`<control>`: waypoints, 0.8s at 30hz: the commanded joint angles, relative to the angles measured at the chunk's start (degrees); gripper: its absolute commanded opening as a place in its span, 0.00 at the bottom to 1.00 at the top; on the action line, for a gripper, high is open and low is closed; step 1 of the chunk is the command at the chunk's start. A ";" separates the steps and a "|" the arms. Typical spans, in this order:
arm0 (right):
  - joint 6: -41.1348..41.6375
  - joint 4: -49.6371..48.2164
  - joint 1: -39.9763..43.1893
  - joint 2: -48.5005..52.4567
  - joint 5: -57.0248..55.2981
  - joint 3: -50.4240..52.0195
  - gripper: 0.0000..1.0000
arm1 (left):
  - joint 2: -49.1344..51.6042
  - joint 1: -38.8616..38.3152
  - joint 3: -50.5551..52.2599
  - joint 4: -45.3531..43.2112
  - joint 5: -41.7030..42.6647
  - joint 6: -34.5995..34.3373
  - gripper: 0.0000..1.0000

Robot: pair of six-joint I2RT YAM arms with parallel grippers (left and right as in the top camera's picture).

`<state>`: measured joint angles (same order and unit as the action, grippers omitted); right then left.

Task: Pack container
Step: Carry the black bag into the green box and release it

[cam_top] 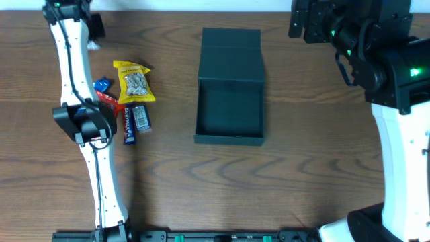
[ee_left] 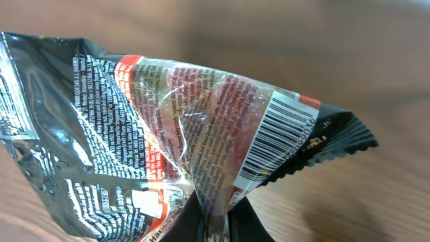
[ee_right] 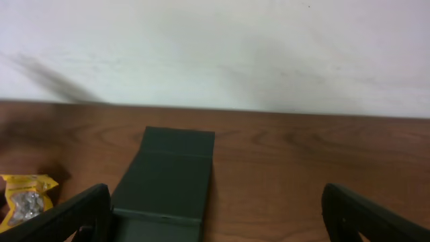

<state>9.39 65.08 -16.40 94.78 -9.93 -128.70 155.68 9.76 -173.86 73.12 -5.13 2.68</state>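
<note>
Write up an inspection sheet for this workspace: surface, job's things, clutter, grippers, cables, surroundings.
Surface: brown wood-grain table.
Job's things: dark teal cardboard box, flap lid open, nothing inside; yellow snack packet, blue chocolate bar and small blue sweet lying left of it.
Clutter: nothing seen.
Grippers: left gripper shut on crinkly clear-and-black barcoded snack wrapper; right gripper open, empty.
Cables: black cable along the left arm.
Surroundings: white wall behind the table.
</note>
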 commanded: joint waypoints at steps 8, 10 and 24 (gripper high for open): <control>-5.29 0.17 0.26 0.15 -0.61 0.26 0.99 | -8.63 -9.73 -6.21 4.57 28.28 33.90 0.06; -5.92 0.39 0.26 0.15 -0.63 0.26 0.99 | -9.05 -12.41 -6.21 6.69 32.61 37.46 0.06; -13.40 0.87 3.43 0.04 -4.04 0.26 0.99 | -9.09 -30.45 -4.11 23.67 37.13 50.42 0.06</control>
<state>-1.13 65.91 -14.70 94.78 -12.67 -128.60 148.22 -17.82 -178.65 92.31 32.10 49.82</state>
